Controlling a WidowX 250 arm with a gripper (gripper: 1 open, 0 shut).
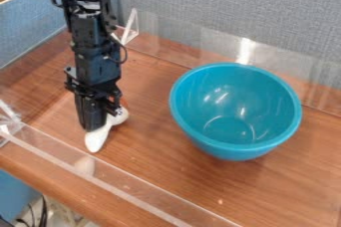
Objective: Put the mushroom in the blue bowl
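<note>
The mushroom point(98, 137) shows as a cream-white stem poking out below my gripper point(98, 121) at the left of the wooden table. Its lower end is at the table surface and its cap is hidden behind the fingers. The gripper points straight down on the black arm, with its fingers shut on the mushroom's upper part. The blue bowl point(234, 110) stands upright to the right, about a hand's width from the gripper, with nothing in it.
Low clear acrylic walls point(134, 183) run along the front and back edges of the wooden table point(147, 156). A cardboard box point(27, 27) stands at the far left behind the arm. A grey panel closes off the back.
</note>
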